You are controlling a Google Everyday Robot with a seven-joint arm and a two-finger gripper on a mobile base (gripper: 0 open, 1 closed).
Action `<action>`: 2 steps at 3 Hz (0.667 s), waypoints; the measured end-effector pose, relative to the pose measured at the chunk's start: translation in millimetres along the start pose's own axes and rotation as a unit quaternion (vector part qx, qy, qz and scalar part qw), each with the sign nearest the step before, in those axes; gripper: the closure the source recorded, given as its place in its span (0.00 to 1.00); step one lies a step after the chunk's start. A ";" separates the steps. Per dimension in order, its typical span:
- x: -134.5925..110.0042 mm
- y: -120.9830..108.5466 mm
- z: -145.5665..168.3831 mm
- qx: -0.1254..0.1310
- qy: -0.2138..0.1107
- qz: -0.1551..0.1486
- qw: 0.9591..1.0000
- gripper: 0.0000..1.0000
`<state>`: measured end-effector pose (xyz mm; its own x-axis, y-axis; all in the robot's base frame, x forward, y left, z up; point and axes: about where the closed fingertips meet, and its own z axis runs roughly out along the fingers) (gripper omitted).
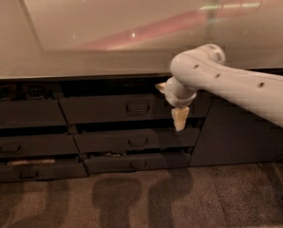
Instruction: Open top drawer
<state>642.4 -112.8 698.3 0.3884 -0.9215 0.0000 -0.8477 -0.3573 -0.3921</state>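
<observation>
End effector [180, 119] near top drawer [108, 110]

I see a pale countertop [108, 56] over stacked dark drawers [23, 114] at left, a dark cabinet door [236, 139] just right of where the gripper [180, 119] hangs below the counter edge, and shadowed brown carpet [217, 198] underneath.

The gripper [180, 119] hangs just below the counter [84, 66] edge, before the right end of the top drawer [101, 110]. To its left, the room in front of the loop handle [137, 108] is free; 2 lower drawers [108, 140] jut out beneath.
</observation>
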 end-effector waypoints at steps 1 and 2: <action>0.1 1.6 -1.9 0.009 -0.074 0.004 0.997 0.00; -3.6 0.1 -3.3 0.014 -0.088 -0.018 0.996 0.00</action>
<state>639.7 -110.0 701.3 0.4780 -0.8662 -0.1457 -0.8223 -0.3831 -0.4208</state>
